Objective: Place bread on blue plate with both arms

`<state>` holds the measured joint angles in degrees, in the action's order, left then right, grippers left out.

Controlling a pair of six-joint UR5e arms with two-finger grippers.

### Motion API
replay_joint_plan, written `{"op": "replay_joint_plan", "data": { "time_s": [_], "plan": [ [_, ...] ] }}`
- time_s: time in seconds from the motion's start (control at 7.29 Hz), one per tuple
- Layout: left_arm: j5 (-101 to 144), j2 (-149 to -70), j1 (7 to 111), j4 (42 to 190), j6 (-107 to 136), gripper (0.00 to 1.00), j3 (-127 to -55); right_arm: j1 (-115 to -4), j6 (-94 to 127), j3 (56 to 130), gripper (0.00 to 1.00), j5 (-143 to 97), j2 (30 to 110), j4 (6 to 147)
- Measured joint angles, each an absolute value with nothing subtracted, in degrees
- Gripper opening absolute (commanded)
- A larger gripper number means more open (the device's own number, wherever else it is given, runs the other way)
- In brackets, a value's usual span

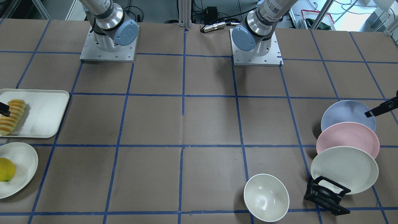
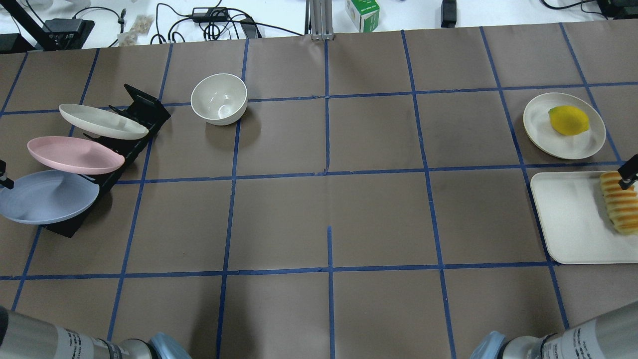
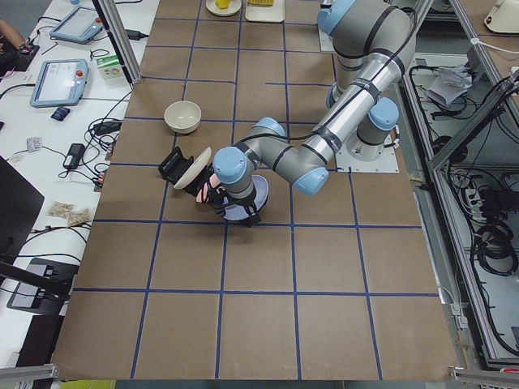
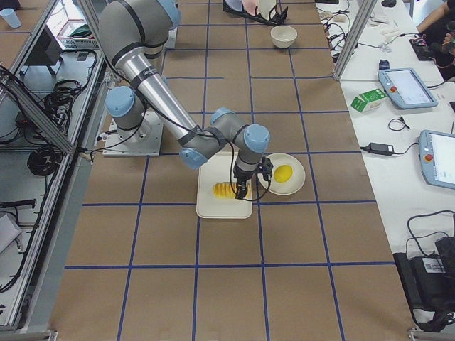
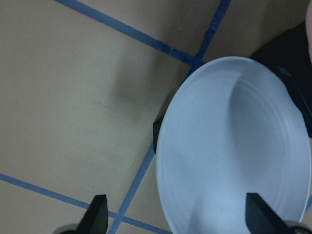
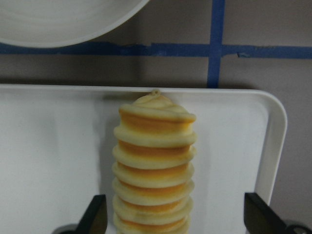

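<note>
The bread (image 6: 153,165), a ridged yellow-orange loaf, lies on a white tray (image 6: 48,146) at the table's right end and shows in the overhead view (image 2: 620,202). My right gripper (image 6: 176,214) is open just above it, one finger on each side of the loaf, apart from it. The blue plate (image 5: 234,146) leans in a black rack (image 2: 144,107) at the left end, and also shows in the overhead view (image 2: 47,197). My left gripper (image 5: 176,214) is open and empty over the plate's outer rim. Only its tip shows in the front view (image 1: 381,109).
A pink plate (image 2: 75,154) and a cream plate (image 2: 102,121) lean in the same rack behind the blue one. A white bowl (image 2: 219,98) stands near the rack. A round white plate (image 2: 541,124) with a yellow lemon (image 2: 568,119) sits beside the tray.
</note>
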<state>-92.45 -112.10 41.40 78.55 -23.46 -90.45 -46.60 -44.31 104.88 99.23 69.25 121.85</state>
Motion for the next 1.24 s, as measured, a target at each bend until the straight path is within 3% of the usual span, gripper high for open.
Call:
{"op": "replay_joint_plan", "data": {
  "time_s": [0.14,0.27,0.41,0.55,0.69,0.82,0.96,1.1,1.24],
  "plan": [
    [-92.6,-112.5,41.4,78.3,-23.4,0.87,-91.1,-46.6,-44.2,106.1,0.99,99.3,69.1,122.1],
    [-92.9,-112.8,41.4,77.9,-23.4,0.73,-91.5,-46.6,-44.0,107.0,0.96,99.5,69.0,122.3],
    [-93.1,-113.0,41.4,77.6,-23.3,0.45,-91.6,-46.6,-43.7,107.6,0.95,99.8,68.7,122.4],
    [-93.3,-113.2,41.5,77.5,-23.3,0.22,-91.6,-46.5,-43.7,107.7,0.88,100.0,68.0,123.2],
    [-94.1,-113.2,41.5,77.4,-23.3,0.15,-91.5,-46.5,-43.9,107.6,0.65,100.1,66.7,125.3],
    [-95.3,-113.2,41.5,77.4,-23.4,0.02,-91.5,-46.4,-44.1,107.5,0.47,100.2,65.7,127.0],
    [-95.9,-113.2,41.5,77.5,-23.4,0.00,-91.5,-46.4,-44.0,107.5,0.20,100.1,65.3,127.5],
    [-96.2,-113.2,41.5,77.6,-23.4,0.00,-91.4,-46.4,-43.7,107.3,0.03,100.0,65.4,127.1],
    [-96.3,-113.1,41.5,77.9,-23.4,0.00,-91.2,-46.4,-43.5,107.1,0.02,99.9,65.8,125.4]
  ]
}}
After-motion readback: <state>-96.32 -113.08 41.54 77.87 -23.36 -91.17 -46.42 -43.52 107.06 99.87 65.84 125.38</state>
